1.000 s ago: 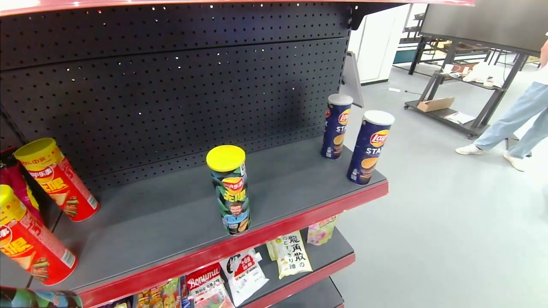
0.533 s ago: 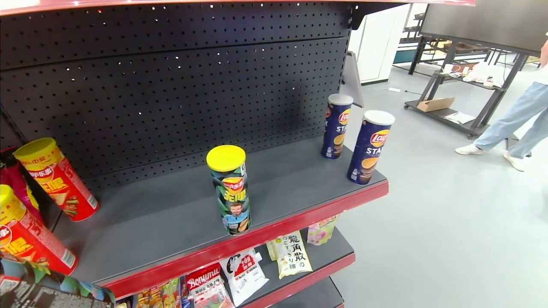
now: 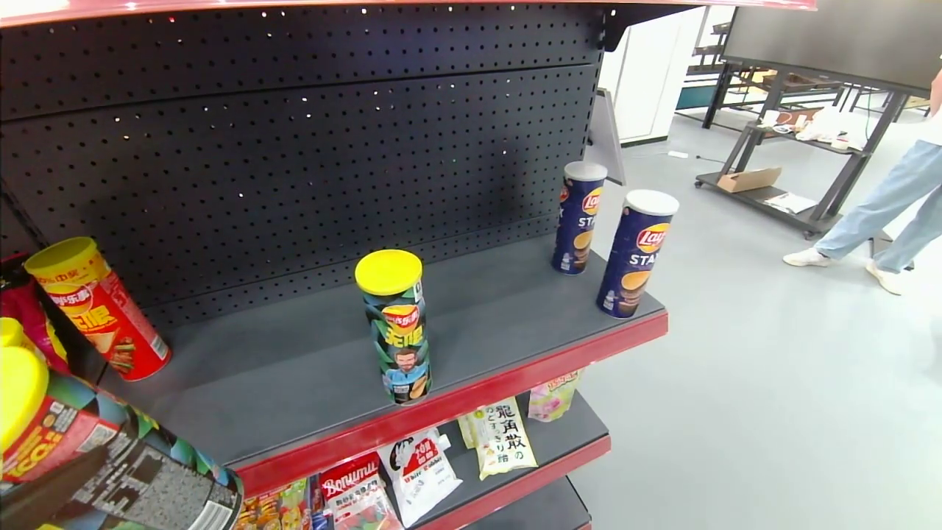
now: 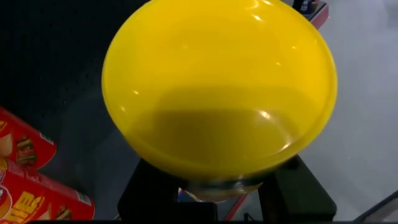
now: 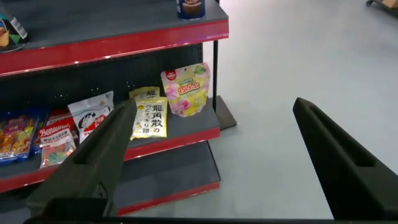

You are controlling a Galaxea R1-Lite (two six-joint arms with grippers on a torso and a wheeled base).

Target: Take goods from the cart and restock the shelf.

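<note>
Being clamped in left gripper: one can; right gripper fingers spread apart; two blue cans, two red cans, one green can being displayed on shelf.

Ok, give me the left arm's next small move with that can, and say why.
Probably lift the held can a little higher and forward, over the red lip, righting it on the way. It is tilted and low at the front edge, and the bare shelf between the red can and the standing can looks roomy enough.
</note>
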